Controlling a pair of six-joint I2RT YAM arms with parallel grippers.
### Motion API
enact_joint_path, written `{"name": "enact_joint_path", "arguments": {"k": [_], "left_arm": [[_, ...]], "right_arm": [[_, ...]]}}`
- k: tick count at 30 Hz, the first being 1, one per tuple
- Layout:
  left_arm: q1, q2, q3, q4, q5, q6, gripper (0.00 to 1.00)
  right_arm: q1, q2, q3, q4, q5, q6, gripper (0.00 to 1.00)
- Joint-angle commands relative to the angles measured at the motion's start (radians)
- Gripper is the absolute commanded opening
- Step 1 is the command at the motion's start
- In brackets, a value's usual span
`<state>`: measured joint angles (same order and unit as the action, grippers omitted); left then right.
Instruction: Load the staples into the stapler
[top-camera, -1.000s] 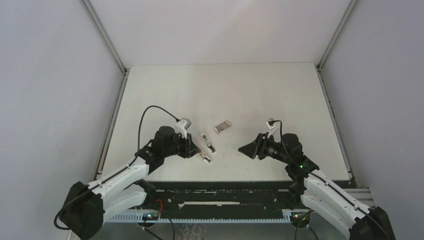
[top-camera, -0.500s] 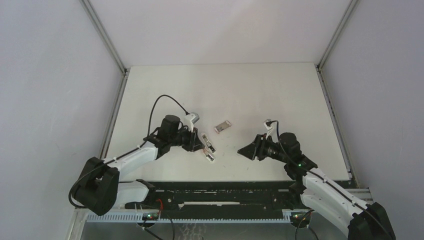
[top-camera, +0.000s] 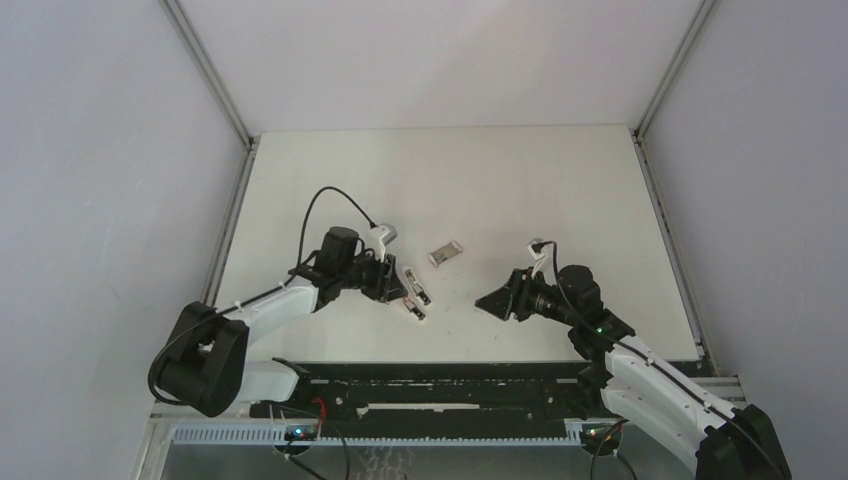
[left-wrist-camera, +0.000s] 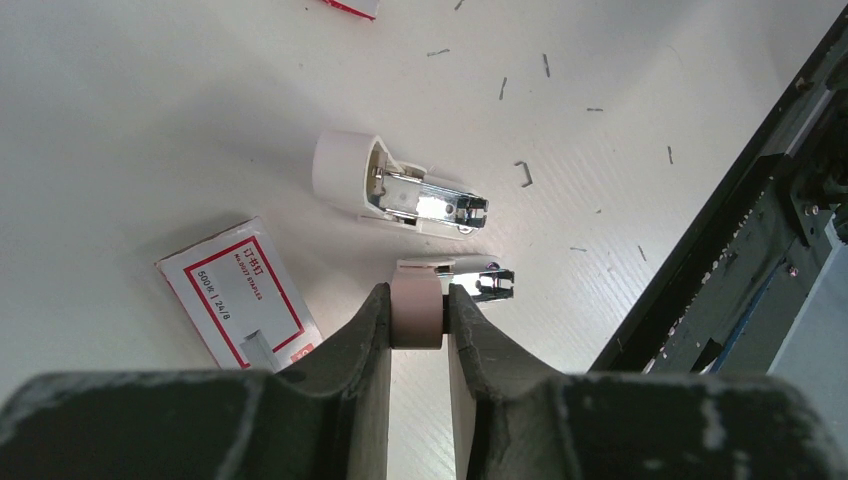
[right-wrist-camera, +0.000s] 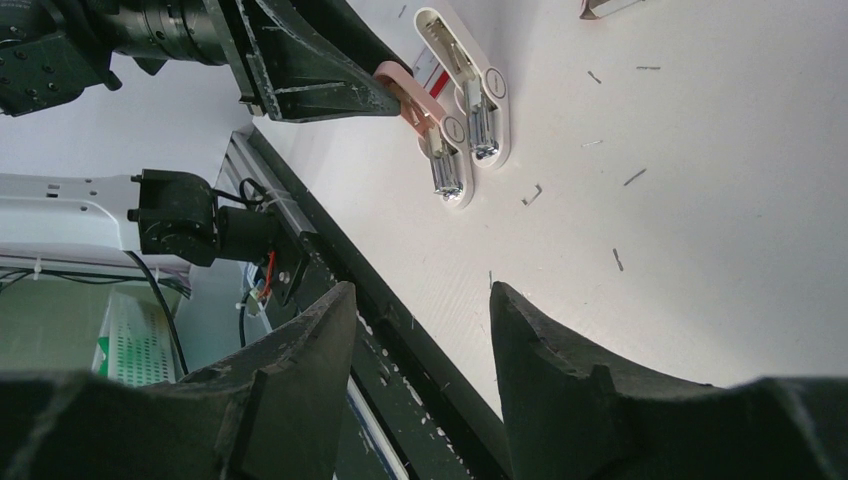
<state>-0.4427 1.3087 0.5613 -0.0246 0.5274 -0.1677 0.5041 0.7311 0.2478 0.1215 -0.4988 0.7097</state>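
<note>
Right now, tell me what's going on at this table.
The left pincer is shut on the pink stapler at the table. A white stapler lies beside it, a red-and-white staple box close by. The right pincer is open, empty, pointed toward them. Loose staples dot the table.

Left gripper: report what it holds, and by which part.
Left gripper pinches the nearer stapler piece by its pinkish rear end; right gripper holds nothing.

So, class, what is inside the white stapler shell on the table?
A shiny metal magazine sits in the white shell, one end sticking out. Whether it is loaded cannot be seen under the metal.
</note>
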Motion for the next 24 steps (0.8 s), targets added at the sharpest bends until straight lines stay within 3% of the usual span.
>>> {"name": "enact_joint_path", "arguments": {"k": [1,7,11,14,17,19,24], "left_arm": [[0.013,-0.009,0.055,0.025,-0.014,0.016,0.45],[0.034,-0.117,0.017,0.077,-0.143,-0.022,0.65],[0.034,-0.294,0.010,0.049,-0.302,-0.057,0.70],[0.033,-0.439,0.056,-0.059,-0.437,-0.120,0.76],[0.045,-0.549,0.187,-0.220,-0.565,-0.184,0.91],[0.081,-0.587,0.302,-0.318,-0.542,-0.184,0.98],[0.194,-0.562,0.500,-0.505,-0.391,-0.098,1.00]], "right_arm": [[-0.006,-0.007,0.019,0.009,0.014,-0.039,0.52],[-0.001,-0.011,0.087,-0.086,0.090,-0.117,0.53],[0.018,0.021,0.178,-0.173,0.196,-0.184,0.54],[0.051,0.100,0.276,-0.241,0.277,-0.244,0.54],[0.097,0.262,0.416,-0.331,0.370,-0.299,0.52],[0.125,0.379,0.521,-0.385,0.428,-0.329,0.50],[0.174,0.642,0.735,-0.438,0.490,-0.402,0.47]]}}
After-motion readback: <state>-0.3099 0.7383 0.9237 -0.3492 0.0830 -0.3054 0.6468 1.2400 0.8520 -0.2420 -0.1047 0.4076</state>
